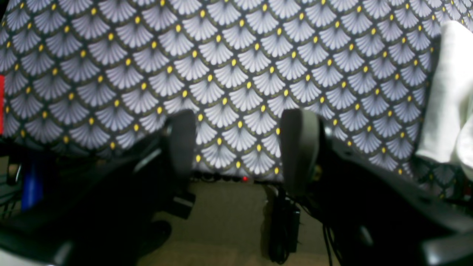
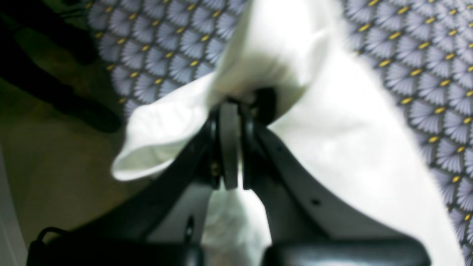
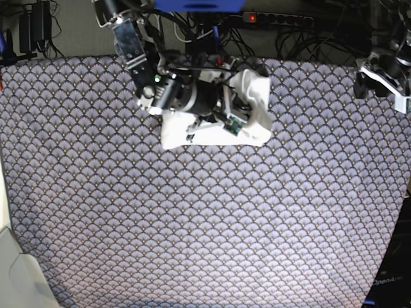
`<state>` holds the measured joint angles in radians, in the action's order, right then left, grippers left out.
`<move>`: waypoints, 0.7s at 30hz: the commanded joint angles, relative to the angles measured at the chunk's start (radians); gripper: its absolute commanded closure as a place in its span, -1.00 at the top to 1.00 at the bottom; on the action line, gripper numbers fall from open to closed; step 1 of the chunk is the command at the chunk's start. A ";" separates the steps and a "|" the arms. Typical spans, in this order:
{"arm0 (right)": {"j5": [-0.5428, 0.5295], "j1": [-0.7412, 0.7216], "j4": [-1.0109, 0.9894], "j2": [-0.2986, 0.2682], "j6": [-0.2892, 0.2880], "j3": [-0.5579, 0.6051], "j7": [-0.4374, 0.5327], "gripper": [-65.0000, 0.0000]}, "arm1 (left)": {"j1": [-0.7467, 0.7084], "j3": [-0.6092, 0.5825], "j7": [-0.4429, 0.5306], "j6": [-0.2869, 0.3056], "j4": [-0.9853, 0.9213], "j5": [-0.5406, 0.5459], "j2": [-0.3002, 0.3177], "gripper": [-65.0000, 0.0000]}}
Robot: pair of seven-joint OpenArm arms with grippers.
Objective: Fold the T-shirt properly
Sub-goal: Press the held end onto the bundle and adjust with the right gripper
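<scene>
The T-shirt (image 3: pixel 257 119) lies as a crumpled white bundle near the back edge of the patterned table, plain white side showing. My right gripper (image 2: pixel 238 107) is shut on a bunched fold of the T-shirt (image 2: pixel 343 125), with cloth draped around the fingers. In the base view the right arm (image 3: pixel 176 93) reaches over the bundle from the left. My left gripper (image 1: pixel 240 147) stands open with nothing between its fingers, over bare tablecloth. The T-shirt (image 1: pixel 451 96) shows only at that view's right edge. The left arm (image 3: pixel 384 72) is at the table's back right corner, well away from the shirt.
A fan-patterned cloth (image 3: pixel 205 224) covers the whole table. Behind the back edge runs a power strip (image 3: pixel 276 19) with a red light, among cables. A black adapter (image 1: pixel 284 229) lies on the floor beyond the edge.
</scene>
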<state>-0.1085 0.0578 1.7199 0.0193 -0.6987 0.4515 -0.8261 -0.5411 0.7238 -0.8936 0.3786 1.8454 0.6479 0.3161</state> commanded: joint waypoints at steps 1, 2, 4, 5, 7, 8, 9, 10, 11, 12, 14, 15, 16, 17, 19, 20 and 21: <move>-0.013 -0.028 0.012 0.008 0.001 -0.003 0.023 -1.00 | -0.003 0.009 0.015 0.003 0.015 0.010 0.013 0.10; -0.013 -0.037 0.004 0.008 0.001 -0.003 0.023 -1.00 | -0.003 0.009 0.014 0.003 0.015 0.010 0.013 0.10; -0.017 -0.066 -0.036 0.008 0.001 -0.001 0.024 -1.00 | -0.003 0.009 0.014 0.000 0.015 0.010 0.013 0.10; -0.017 -0.083 -0.065 0.009 0.001 0.002 0.024 -1.00 | -0.003 0.009 0.012 0.000 0.015 0.010 0.013 0.10; -0.017 -0.106 -0.117 0.026 0.001 0.003 0.026 -1.00 | -0.003 0.009 0.011 -0.002 0.015 0.010 0.013 0.10; -0.017 -0.117 -0.149 0.038 0.001 0.003 0.026 -1.00 | -0.003 0.009 0.011 -0.002 0.015 0.010 0.013 0.10; -0.017 -0.132 -0.174 0.044 0.001 0.003 0.027 -1.00 | -0.003 0.009 0.011 -0.002 0.015 0.010 0.013 0.10; -0.017 -0.149 -0.205 0.049 0.001 0.003 0.034 -1.00 | -0.003 0.009 0.011 -0.002 0.015 0.010 0.012 0.10; -0.017 -0.163 -0.231 0.051 0.001 0.003 0.049 -1.00 | -0.004 0.009 0.011 -0.002 0.015 0.011 0.012 0.10; -0.017 -0.174 -0.252 0.052 0.001 0.003 0.069 -1.00 | -0.004 0.009 0.009 -0.002 0.015 0.014 0.012 0.10; -0.017 -0.197 -0.292 0.052 0.001 0.003 0.104 -1.00 | -0.007 0.009 0.009 -0.003 0.015 0.017 0.012 0.10; -0.017 -0.206 -0.301 0.052 0.001 0.003 0.109 -1.00 | -0.009 0.009 0.009 -0.003 0.015 0.017 0.012 0.10; -0.017 -0.207 -0.301 0.052 0.001 0.003 0.109 -1.00 | -0.010 0.009 0.009 -0.003 0.015 0.017 0.012 0.10; -0.017 -0.207 -0.298 0.051 0.001 0.003 0.109 -1.00 | -0.010 0.009 0.009 -0.003 0.015 0.017 0.010 0.10; -0.017 -0.203 -0.268 0.046 0.001 0.003 0.107 -1.00 | -0.010 0.009 0.009 -0.003 0.015 0.017 0.010 0.10; -0.017 -0.200 -0.245 0.044 0.001 0.003 0.107 -1.00 | -0.009 0.009 0.009 -0.003 0.015 0.017 0.010 0.10; -0.017 -0.187 -0.219 0.044 0.001 0.003 0.104 -1.00 | -0.006 0.009 0.009 -0.003 0.015 0.019 0.010 0.10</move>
<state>-0.1036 -0.1139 1.4799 0.0517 -0.6945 0.4545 -0.7475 -0.5453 0.7238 -0.9012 0.3737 1.8454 0.6525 0.3126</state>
